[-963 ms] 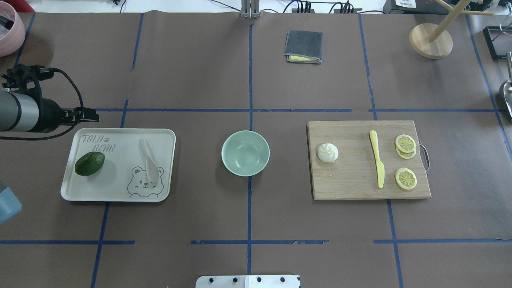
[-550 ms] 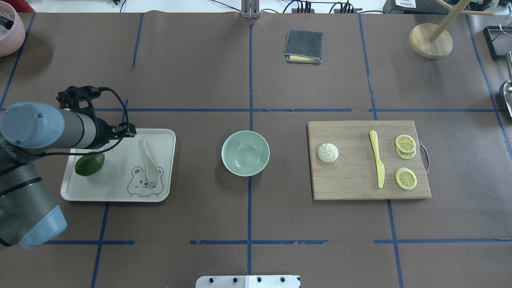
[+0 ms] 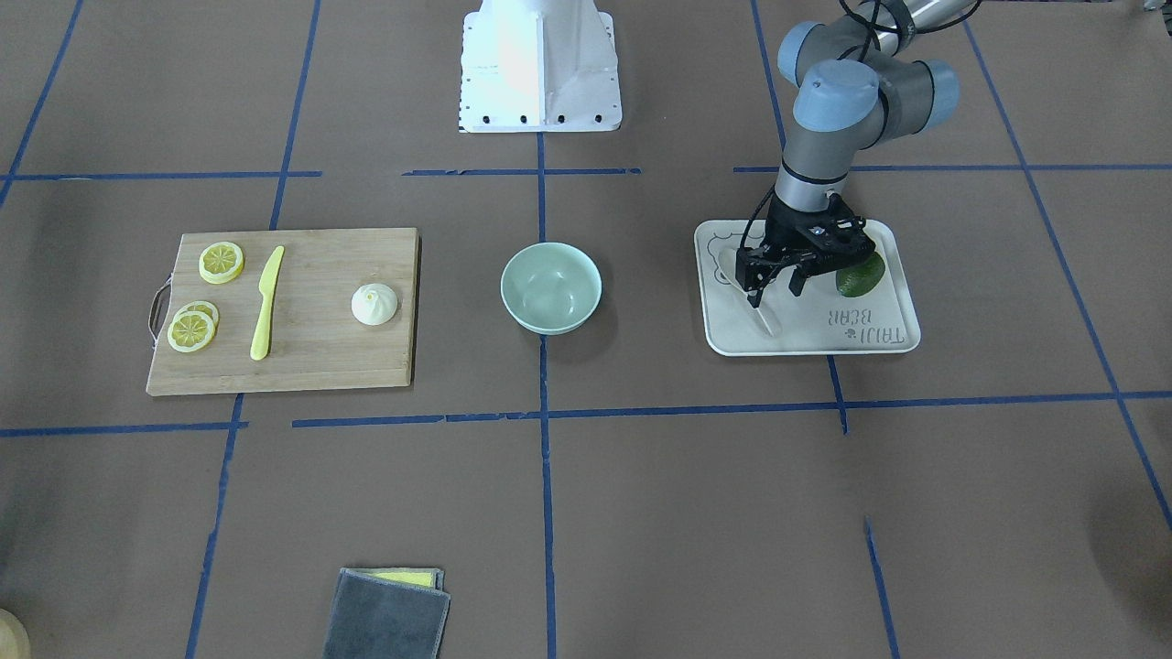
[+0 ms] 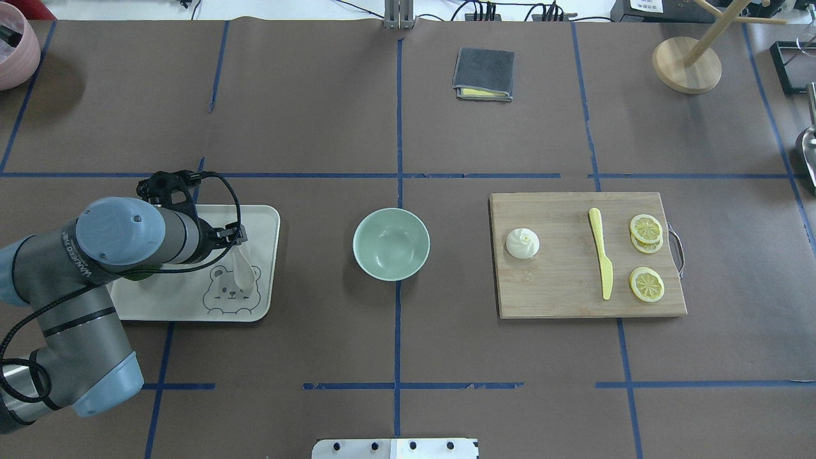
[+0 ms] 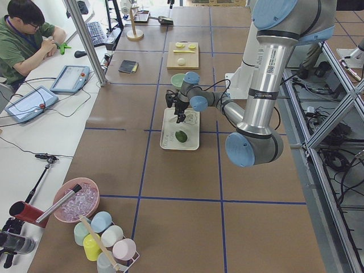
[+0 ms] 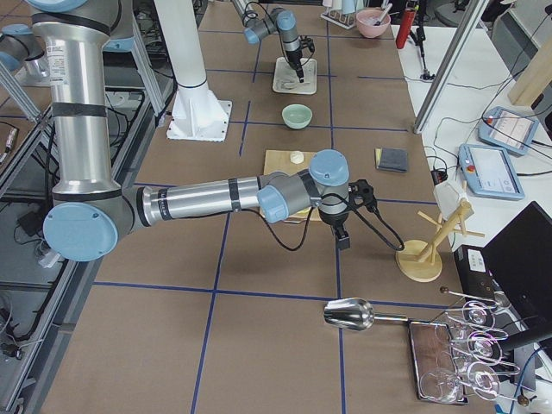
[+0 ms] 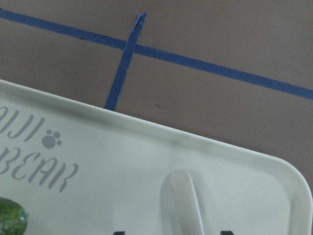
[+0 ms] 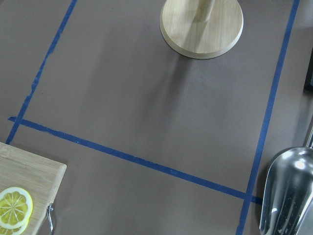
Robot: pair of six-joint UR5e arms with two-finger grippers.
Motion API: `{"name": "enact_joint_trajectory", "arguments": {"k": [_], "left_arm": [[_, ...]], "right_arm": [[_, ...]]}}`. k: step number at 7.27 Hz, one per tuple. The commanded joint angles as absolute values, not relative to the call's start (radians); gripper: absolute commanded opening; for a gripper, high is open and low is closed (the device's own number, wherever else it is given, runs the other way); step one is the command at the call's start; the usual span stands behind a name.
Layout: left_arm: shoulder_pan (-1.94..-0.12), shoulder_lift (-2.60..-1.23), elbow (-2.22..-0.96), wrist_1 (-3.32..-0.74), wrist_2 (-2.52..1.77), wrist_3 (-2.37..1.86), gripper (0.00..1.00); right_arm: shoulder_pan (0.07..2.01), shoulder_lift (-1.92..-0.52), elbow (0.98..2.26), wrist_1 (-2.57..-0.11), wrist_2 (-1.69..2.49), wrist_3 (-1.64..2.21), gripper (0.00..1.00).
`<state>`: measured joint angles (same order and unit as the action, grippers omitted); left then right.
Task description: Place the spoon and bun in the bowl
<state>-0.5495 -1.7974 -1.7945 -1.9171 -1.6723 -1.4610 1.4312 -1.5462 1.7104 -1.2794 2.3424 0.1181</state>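
— Where do we find the spoon?
— On the tray. In the overhead view it is toward the tray's 3 o'clock side, scoop at 6 and handle running up to 12. Our left gripper hangs over the handle with its jaws spread, one to each side, gripping nothing. Whether the tips touch the tray we cannot tell
— Why that end?
— We judge the thick handle gives a straight part to pinch across, and it keeps us off the avocado at the tray's 9 o'clock. The raised rim sits close at 12 and 3, so we would lift straight up before swinging
— And then?
— The bowl sits at 3 o'clock from the tray, with only bare table between them. The bun waits on the cutting board at its 9 o'clock end, nearest the bowl and well apart from the yellow knife and lemon slices
— Our right gripper?
— Out past the board's 3 o'clock edge, near the wooden stand; its jaws stand wide open
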Motion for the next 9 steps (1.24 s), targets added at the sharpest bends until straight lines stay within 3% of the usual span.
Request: {"name": "enact_joint_trajectory", "arguments": {"k": [1, 2, 3, 4, 5, 9], "left_arm": [[-0.543, -1.831, -1.755, -1.916, -1.655, -1.463, 0.7], [-0.537, -1.839, -1.747, -1.916, -1.655, -1.462, 0.69], [-0.535, -1.839, -1.749, -1.916, -1.654, -1.462, 0.62], [-0.537, -1.839, -1.75, -1.916, -1.654, -1.465, 0.38], [-0.537, -1.838, -1.75, -1.916, -1.654, -1.465, 0.03], [-0.545, -1.838, -1.834, -1.876, -1.655, -1.462, 0.0]], "right_arm": [[1.43, -1.546, 1.71, -1.279, 2.342, 0.118, 1.0], [1.43, -1.545, 1.71, -1.279, 2.342, 0.118, 1.0], [1.43, -1.545, 1.709, -1.279, 2.342, 0.118, 1.0], [1.43, -1.543, 1.709, -1.279, 2.342, 0.118, 1.0], [1.43, -1.543, 1.709, -1.279, 2.342, 0.118, 1.0], [1.43, -1.543, 1.709, -1.279, 2.342, 0.118, 1.0]]}}
